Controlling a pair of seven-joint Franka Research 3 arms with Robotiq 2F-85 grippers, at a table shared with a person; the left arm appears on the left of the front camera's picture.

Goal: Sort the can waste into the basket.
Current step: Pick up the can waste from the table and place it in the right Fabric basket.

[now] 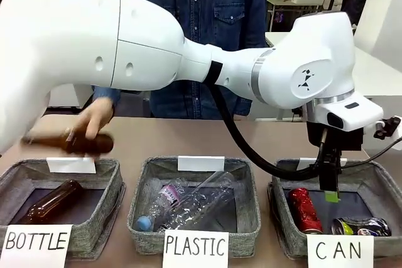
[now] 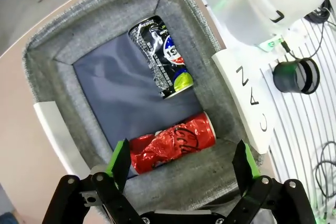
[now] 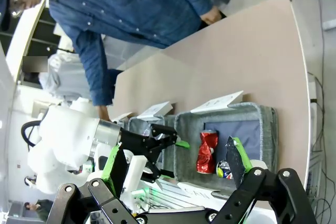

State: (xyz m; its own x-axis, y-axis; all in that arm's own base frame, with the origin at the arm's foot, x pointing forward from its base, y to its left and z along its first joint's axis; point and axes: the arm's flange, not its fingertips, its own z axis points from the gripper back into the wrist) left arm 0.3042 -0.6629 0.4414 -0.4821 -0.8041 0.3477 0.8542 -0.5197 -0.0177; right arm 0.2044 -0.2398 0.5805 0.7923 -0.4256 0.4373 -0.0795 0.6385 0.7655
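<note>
Both cans lie inside the grey basket (image 1: 384,177) carded "CAN" (image 1: 339,250). The dented red can (image 1: 304,210) rests at its left side and the dark can (image 1: 361,226) with yellow-green print at its front right. My left gripper (image 1: 330,183) hangs over the basket, open and holding nothing. Looking down from the left wrist, the open left gripper (image 2: 182,158) frames the red can (image 2: 173,142), with the dark can (image 2: 163,56) farther off on the basket's (image 2: 58,45) dark floor. My right gripper (image 3: 173,163) is open and empty, well away from the basket (image 3: 268,129) and the red can (image 3: 207,151).
A "PLASTIC" bin (image 1: 251,218) holds clear bottles (image 1: 188,205). A "BOTTLE" bin (image 1: 110,177) holds a brown bottle (image 1: 53,200). Behind that bin a person's hand (image 1: 94,120) holds another brown bottle (image 1: 85,144) just above the table. The left arm spans the scene above the bins.
</note>
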